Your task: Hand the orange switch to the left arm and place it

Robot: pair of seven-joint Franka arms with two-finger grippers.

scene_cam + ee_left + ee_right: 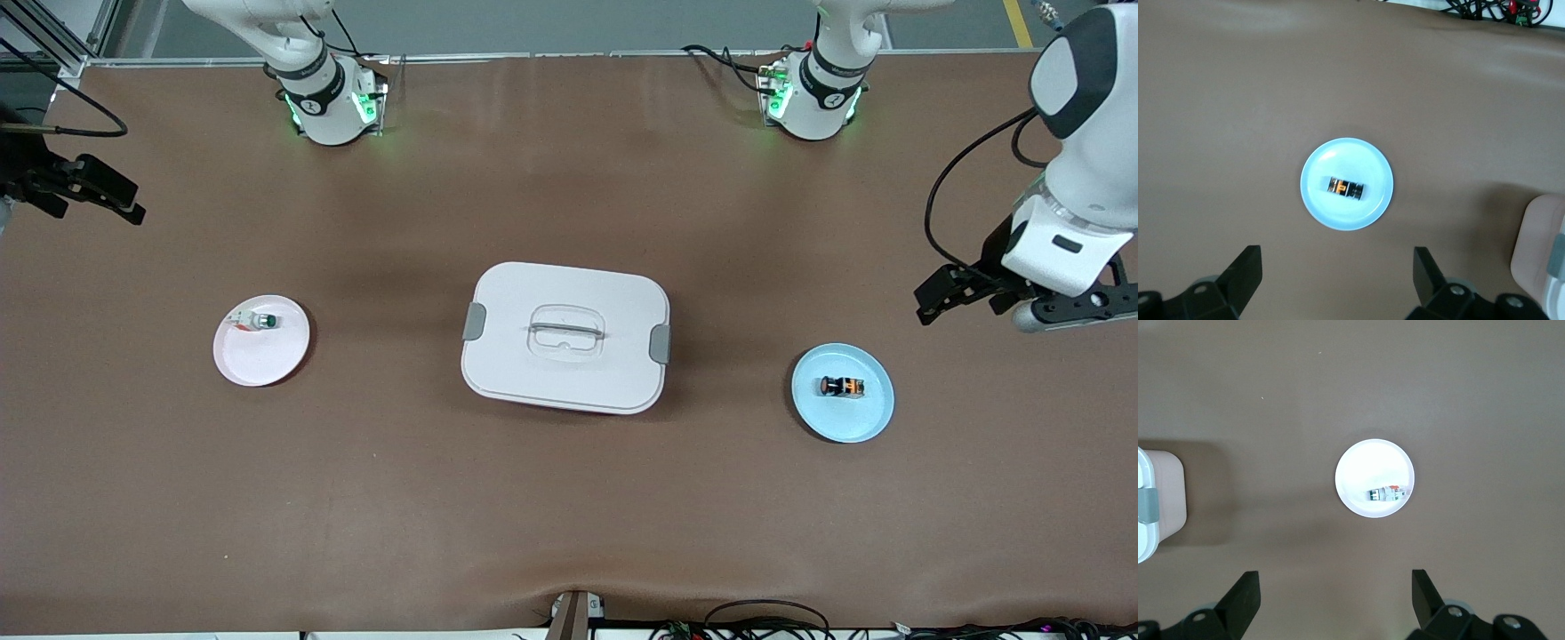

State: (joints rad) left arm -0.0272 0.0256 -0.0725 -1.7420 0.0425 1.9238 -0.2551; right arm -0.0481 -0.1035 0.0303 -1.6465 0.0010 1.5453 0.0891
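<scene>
While both arms hang raised over the bench ends, the front view shows the left gripper (933, 298) above bare bench at the left arm's end and the right gripper (107, 196) above the right arm's end, largely cut off by the frame edge. The box (565, 338) sits mid-bench. The orange switch (843, 387) lies on a blue plate (876, 418) toward the left arm's end; a white switch (256, 322) lies on a white plate (258, 364) toward the right arm's end. Open bench separates box and plates.

Left wrist view: fingers (1245, 273) spread wide, empty; orange switch centred on the blue plate; box corner cut off.

Right wrist view: fingers (1241, 597) spread wide, empty; white switch near the plate rim.
</scene>
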